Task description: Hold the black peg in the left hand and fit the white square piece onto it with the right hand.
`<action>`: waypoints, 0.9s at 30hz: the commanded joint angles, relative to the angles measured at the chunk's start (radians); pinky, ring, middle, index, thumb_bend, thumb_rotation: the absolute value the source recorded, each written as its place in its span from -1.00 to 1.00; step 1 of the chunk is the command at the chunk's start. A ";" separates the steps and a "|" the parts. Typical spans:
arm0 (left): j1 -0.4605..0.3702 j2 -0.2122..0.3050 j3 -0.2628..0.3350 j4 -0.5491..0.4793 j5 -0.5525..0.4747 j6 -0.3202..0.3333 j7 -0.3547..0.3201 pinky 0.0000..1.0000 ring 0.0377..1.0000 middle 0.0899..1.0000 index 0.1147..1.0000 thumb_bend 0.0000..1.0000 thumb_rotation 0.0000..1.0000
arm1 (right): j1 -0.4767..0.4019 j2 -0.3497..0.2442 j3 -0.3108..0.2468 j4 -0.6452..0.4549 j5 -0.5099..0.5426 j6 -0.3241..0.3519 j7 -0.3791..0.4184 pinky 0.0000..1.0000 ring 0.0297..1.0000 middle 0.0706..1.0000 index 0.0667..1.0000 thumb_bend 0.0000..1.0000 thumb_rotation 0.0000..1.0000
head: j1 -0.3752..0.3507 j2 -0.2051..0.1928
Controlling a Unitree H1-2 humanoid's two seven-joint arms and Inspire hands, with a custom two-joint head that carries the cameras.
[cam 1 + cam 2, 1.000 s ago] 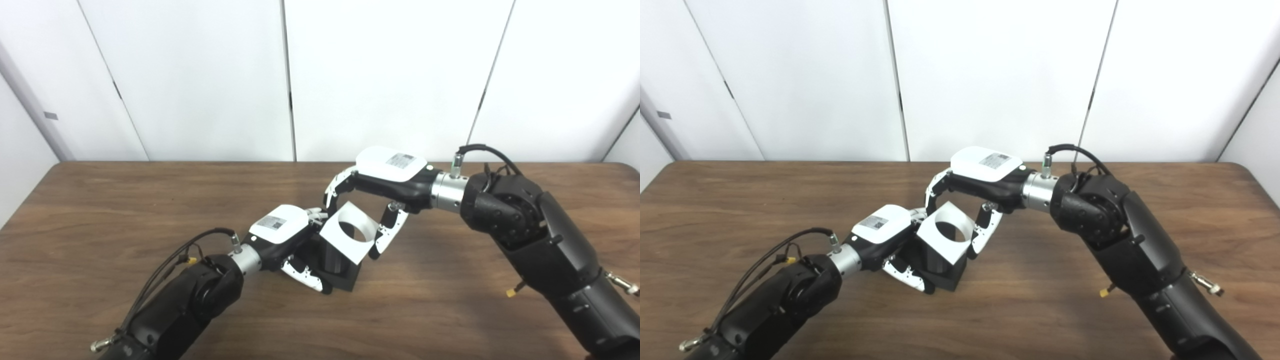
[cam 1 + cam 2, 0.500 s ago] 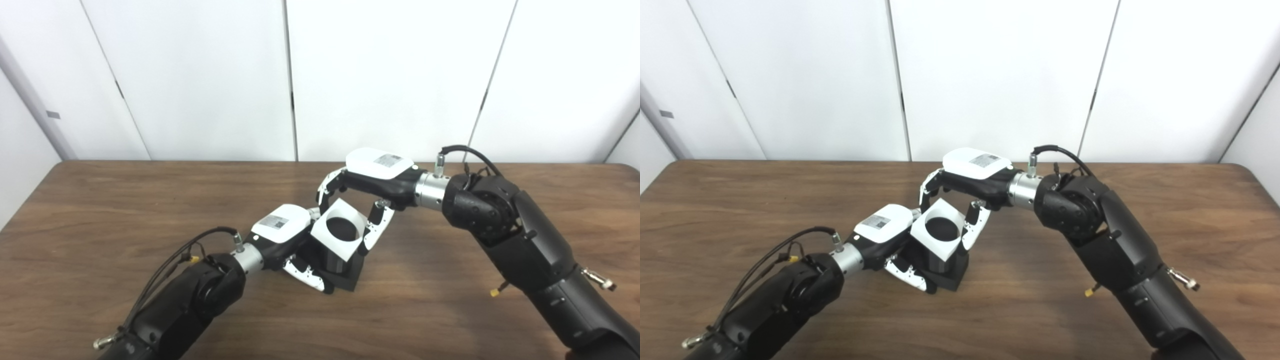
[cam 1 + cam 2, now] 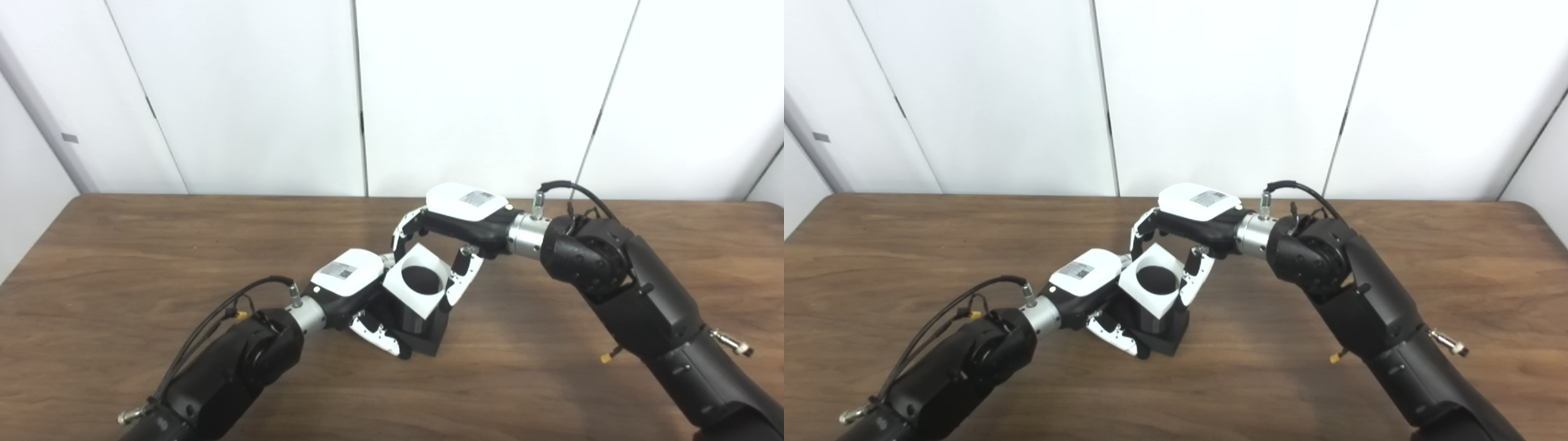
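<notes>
The left hand (image 3: 355, 288) grips the black peg (image 3: 422, 324) on the table (image 3: 122, 269); the right hand (image 3: 453, 229) holds the white square piece (image 3: 415, 280) – its round hole seated over the peg top.

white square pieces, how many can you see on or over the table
1. The white square piece sits at the table's middle, over the black peg, gripped by the right hand. The left hand holds the peg. None other shows; the arms could hide some.

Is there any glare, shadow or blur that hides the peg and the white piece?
Left eye view: soft, even light; the white square piece stays sharp, its hole filled with dark.
Right eye view: the black peg lacks detail; faint shadows lie on the table.
</notes>
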 commanded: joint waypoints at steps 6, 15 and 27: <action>0.058 -0.027 -0.077 0.034 0.077 0.044 -0.124 0.72 0.86 0.78 -0.15 0.04 -0.85 | -0.041 0.015 0.022 0.018 -0.013 -0.016 -0.015 0.39 0.49 0.43 -0.12 0.05 -0.74 | 0.007 0.005; 0.054 -0.027 -0.079 0.027 0.078 0.056 -0.133 0.72 0.86 0.79 -0.14 0.04 -0.84 | -0.028 0.023 0.051 0.058 -0.025 -0.037 -0.029 0.36 0.47 0.42 -0.12 0.05 -0.74 | 0.011 0.011; 0.053 -0.023 -0.075 0.027 0.076 0.054 -0.133 0.71 0.86 0.80 -0.14 0.04 -0.84 | -0.042 -0.017 0.091 0.029 -0.062 0.070 0.077 0.38 0.56 0.56 0.12 0.41 -0.58 | 0.006 0.017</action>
